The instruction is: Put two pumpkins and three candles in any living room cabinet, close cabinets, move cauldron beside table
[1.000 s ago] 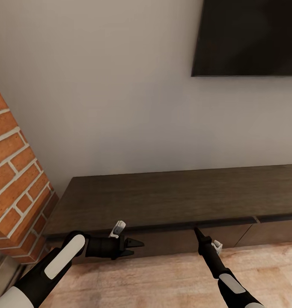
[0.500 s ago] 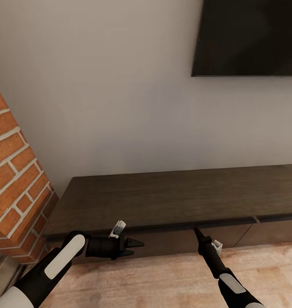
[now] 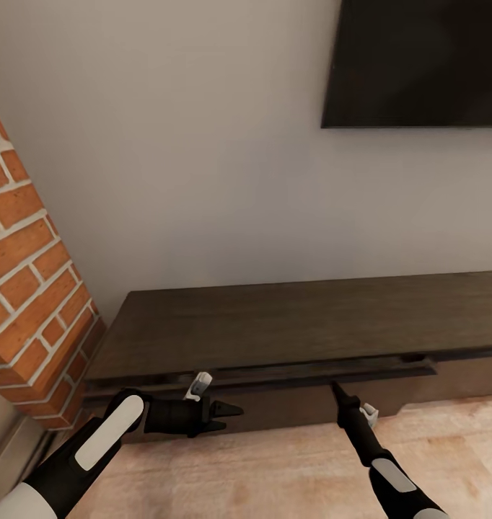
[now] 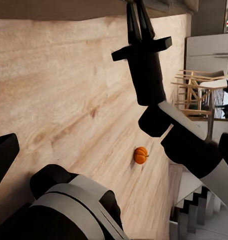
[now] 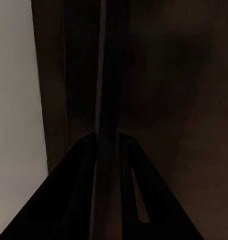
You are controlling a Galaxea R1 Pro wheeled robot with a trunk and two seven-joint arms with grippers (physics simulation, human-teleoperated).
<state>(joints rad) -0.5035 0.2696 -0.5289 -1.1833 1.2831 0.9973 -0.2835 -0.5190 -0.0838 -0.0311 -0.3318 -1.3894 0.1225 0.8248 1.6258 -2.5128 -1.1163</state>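
Slid out slightly, the cabinet (image 3: 289, 331) drawer meets the closed right gripper (image 3: 337, 390); left gripper (image 3: 228, 417) parted

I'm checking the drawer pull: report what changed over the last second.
The camera drew back slightly, so the whole picture shifted. With it, the drawer front, pinched at its top edge by the right gripper, came a little way out of the cabinet. The left gripper stayed open and empty in front of it.
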